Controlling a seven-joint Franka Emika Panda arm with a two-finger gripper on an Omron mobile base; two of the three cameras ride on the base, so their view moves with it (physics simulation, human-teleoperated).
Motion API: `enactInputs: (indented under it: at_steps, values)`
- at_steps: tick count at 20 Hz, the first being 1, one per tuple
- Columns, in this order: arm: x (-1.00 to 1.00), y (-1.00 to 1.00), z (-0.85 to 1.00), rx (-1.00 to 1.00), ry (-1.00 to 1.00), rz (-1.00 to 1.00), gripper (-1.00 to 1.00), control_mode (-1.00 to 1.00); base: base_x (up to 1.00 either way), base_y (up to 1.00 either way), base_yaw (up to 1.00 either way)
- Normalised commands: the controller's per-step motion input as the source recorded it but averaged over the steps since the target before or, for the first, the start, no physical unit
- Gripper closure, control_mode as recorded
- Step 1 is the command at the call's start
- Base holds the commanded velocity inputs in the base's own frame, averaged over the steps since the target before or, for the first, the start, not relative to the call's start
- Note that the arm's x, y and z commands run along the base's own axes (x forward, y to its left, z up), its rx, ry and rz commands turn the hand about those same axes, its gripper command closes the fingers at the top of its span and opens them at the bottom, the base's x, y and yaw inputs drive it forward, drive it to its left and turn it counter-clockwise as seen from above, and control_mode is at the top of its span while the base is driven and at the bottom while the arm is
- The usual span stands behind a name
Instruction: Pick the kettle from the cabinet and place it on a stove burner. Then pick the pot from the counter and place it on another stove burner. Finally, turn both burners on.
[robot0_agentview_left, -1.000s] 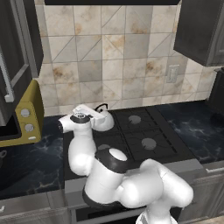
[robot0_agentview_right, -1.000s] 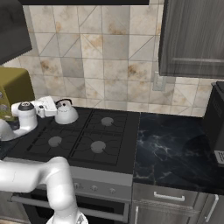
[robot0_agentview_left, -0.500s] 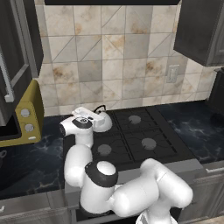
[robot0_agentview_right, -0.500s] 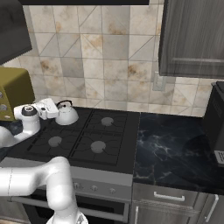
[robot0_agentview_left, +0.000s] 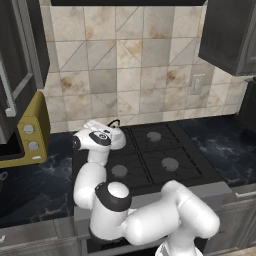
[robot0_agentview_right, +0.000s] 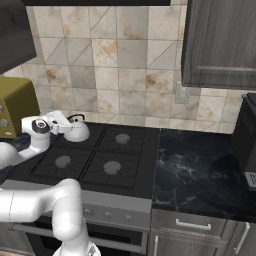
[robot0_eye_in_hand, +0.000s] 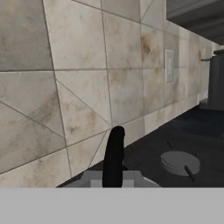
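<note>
The silver-white kettle (robot0_agentview_right: 79, 132) is at the rear left burner of the black cooktop (robot0_agentview_right: 100, 150); I cannot tell whether it rests on the grate. My gripper (robot0_agentview_right: 67, 124) is shut on its thin black handle (robot0_eye_in_hand: 114, 153), which arches up between the tips in the hand view. From the left base the white hand hides most of the kettle (robot0_agentview_left: 118, 141). Three burners lie bare: front left (robot0_agentview_left: 119, 171), front right (robot0_agentview_left: 170, 163) and rear right (robot0_agentview_left: 153, 135). The cabinet (robot0_agentview_left: 15, 75) hangs at the far left with its door open. The pot just shows at the left edge, on the counter.
A yellow microwave (robot0_agentview_left: 32, 132) stands on the black marble counter (robot0_agentview_left: 30, 185) left of the stove. More counter (robot0_agentview_right: 200, 170) runs to the right, ending at a dark appliance (robot0_agentview_right: 247, 145). A closed wall cabinet (robot0_agentview_right: 220, 45) hangs above it. The tiled wall is close behind the kettle.
The hand and kettle have stayed almost in place over the rear left burner. The arm's elbow has swung lower and nearer the cameras.
</note>
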Motion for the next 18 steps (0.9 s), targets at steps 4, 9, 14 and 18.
enactInputs:
  at_steps: [4, 9, 14, 18]
  values:
    - [0.24, 0.01, -0.2, 0.01, 0.0, 0.02, 1.0, -1.0, 0.0, 0.0, 0.0]
    - [0.23, 0.02, -0.33, 0.0, -0.01, 0.0, 1.0, -1.0, 0.0, 0.0, 0.0]
    - [0.3, 0.01, -0.21, 0.0, 0.0, 0.0, 1.0, -1.0, 0.0, 0.0, 0.0]
    - [0.17, 0.02, -0.21, 0.0, 0.0, 0.0, 1.0, -1.0, 0.0, 0.0, 0.0]
